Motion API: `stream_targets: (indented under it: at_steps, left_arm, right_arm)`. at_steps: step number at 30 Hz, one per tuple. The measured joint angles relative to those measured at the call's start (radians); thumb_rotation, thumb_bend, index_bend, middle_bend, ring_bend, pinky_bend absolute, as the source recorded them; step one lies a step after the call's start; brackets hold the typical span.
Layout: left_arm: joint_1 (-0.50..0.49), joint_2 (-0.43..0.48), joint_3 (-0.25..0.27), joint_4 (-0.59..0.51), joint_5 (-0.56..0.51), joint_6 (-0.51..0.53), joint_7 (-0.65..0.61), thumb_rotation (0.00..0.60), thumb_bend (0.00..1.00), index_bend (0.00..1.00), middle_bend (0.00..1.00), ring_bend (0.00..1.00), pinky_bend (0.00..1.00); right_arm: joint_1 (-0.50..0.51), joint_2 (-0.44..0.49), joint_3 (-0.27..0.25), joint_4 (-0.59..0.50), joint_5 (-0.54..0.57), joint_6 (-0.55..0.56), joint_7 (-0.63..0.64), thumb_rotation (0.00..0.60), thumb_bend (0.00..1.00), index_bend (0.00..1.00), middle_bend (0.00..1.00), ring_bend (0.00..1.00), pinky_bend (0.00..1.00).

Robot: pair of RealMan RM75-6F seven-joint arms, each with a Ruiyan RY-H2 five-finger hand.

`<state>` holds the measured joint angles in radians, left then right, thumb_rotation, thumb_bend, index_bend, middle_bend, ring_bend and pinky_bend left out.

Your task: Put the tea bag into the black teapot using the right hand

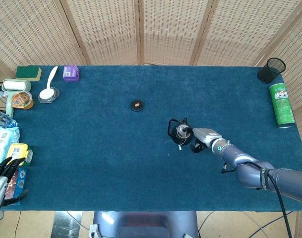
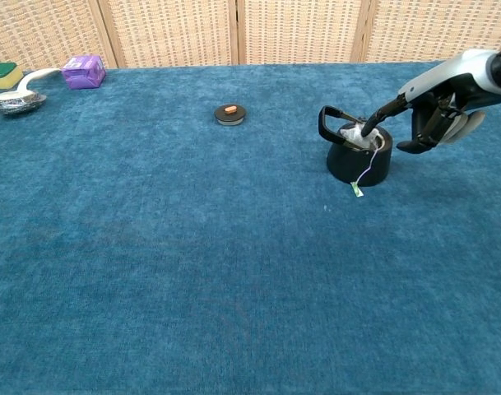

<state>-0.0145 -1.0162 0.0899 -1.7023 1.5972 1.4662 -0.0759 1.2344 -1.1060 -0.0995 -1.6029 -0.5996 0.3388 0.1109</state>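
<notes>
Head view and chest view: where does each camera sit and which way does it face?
Head view: high up, looking steeply down on the blue cloth table; shows the right hand with its arm, and the left hand at the near edge.
Chest view: low at the near edge, looking across the table; shows only the right hand.
Shared: black teapot holding the white tea bag, black round lid, purple box.

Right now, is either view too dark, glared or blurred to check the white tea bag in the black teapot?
Head view: even light, no glare, but the small black teapot leaves the white tea bag a pale blob. Chest view: sharp and soft-shadowed; the right hand has one finger on the bag, string hanging outside.
</notes>
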Motion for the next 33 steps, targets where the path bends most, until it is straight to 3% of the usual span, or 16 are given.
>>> stream_targets:
  at_steps: [9, 33]
  left_arm:
    - [0.0, -0.004, 0.002, 0.011, 0.002, -0.004, -0.011, 0.6, 0.27, 0.08, 0.14, 0.0, 0.1]
    - [0.004, -0.004, 0.002, 0.022, -0.003, -0.004, -0.02, 0.6, 0.27, 0.08, 0.14, 0.0, 0.1]
  right_arm:
    - [0.049, -0.027, -0.045, -0.017, 0.054, 0.036, -0.029, 0.6, 0.64, 0.06, 1.0, 1.0, 1.0]
    - [0.108, -0.076, -0.086, 0.002, 0.142, 0.061, -0.067, 0.6, 0.64, 0.06, 1.0, 1.0, 1.0]
